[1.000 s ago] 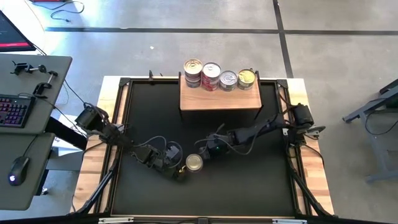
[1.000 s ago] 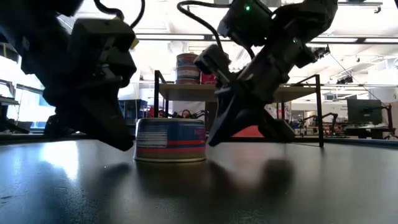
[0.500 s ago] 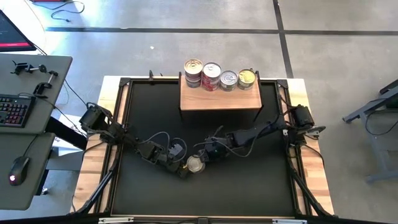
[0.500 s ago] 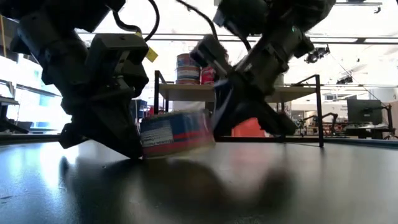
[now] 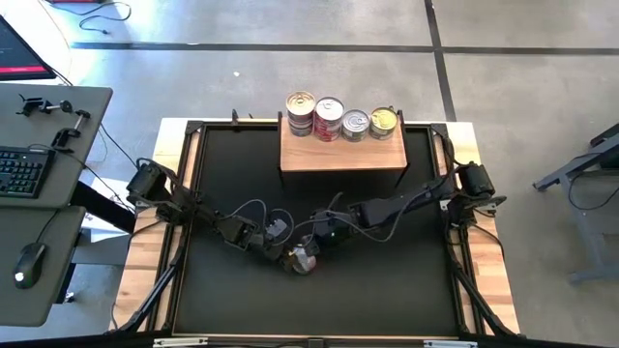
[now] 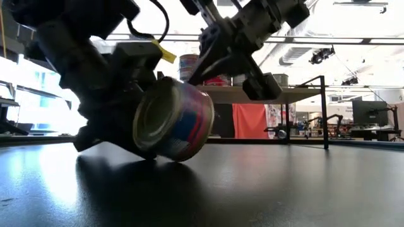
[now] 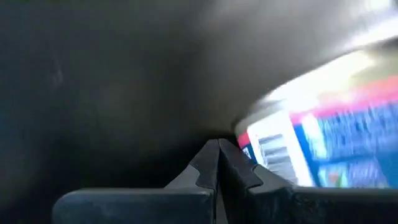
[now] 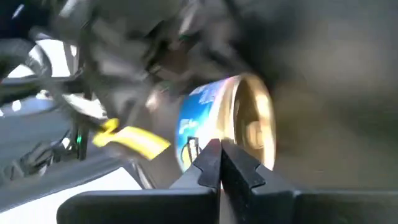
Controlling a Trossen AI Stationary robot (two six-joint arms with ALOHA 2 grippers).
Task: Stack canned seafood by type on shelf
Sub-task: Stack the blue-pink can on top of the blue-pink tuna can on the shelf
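One can (image 5: 305,257) with a blue, white and red label stands tipped on its rim on the black mat; in the low view the can (image 6: 173,120) turns a flat face toward the table's near left. My left gripper (image 7: 217,149) is shut at its left side. My right gripper (image 8: 217,149) is shut just above and to its right. Several more cans (image 5: 328,118) stand in a row along the far edge of the wooden shelf (image 5: 343,155). My left gripper presses its shut fingertips (image 7: 231,157) against the can's lower rim (image 7: 247,142), coming slanting down from the table's left. The can leans tilted beside it, its lower rim (image 6: 169,155) on the mat. My right gripper's shut tips stand at the can's labelled side wall (image 8: 194,134), slanting down from the right; whether they touch it, I cannot tell.
The shelf's front part (image 5: 343,159) is bare wood. A metal frame (image 5: 193,130) runs round the mat. A desk with a keyboard (image 5: 19,169) and a mouse (image 5: 27,263) stands left of the table.
The can lay flat on the mat between the two shut grippers; its right side has since risen, and it now stands steeply tipped on its left rim. My right gripper has gone up. My left gripper has moved toward the can and a little down.
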